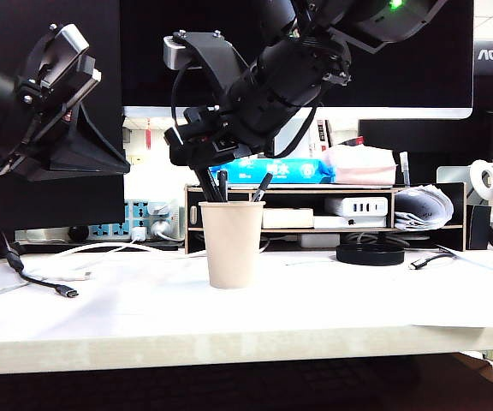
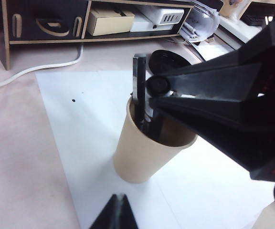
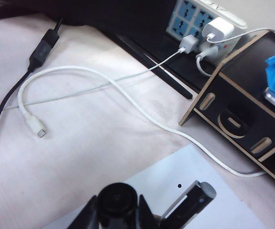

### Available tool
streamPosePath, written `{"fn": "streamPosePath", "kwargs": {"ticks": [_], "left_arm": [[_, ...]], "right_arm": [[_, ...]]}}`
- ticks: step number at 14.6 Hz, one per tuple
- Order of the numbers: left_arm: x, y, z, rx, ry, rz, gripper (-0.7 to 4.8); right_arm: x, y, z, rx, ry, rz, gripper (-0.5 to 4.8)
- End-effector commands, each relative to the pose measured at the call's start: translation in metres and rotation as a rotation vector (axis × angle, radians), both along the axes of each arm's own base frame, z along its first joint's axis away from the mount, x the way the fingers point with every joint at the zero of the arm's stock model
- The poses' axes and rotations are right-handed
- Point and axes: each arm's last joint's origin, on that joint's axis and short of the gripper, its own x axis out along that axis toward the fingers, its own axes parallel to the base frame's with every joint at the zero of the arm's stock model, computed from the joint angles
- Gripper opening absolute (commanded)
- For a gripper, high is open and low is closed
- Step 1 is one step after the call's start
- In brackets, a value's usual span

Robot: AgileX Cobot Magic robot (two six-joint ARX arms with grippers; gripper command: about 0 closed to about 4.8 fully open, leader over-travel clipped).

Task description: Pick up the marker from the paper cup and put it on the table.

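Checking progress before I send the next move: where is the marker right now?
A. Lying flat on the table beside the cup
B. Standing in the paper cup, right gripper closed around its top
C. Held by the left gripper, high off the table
B: the marker stands in the paper cup with the right gripper pinching its top; the left gripper is apart from it.
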Motion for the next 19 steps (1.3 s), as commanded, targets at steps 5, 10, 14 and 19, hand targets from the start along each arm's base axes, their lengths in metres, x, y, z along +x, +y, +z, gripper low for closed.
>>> {"fn": "streamPosePath", "kwargs": {"ticks": [5,10,14,19], "left_arm": [[0.001,0.0,0.003,0.0,-0.023,-0.004,-0.05],[0.001,0.0,0.003,0.002,-0.024,0.002,-0.05],[0.001,0.0,0.002,0.014,-0.034,-0.002,-0.05],[0.001,0.0,0.003,0.015,-0.035,-0.002,-0.05]], "right_arm": [[-0.003,-0.003,0.026,0.071,-0.068,-0.041,0.93],[-0.011,-0.011,0.055,0.155,-0.156,-0.051,0.93],[-0.016,-0.015,0.079,0.227,-0.202,-0.067,0.93],[-0.021,-0.046,0.113,0.25,-0.277,-0.295,0.93]]}}
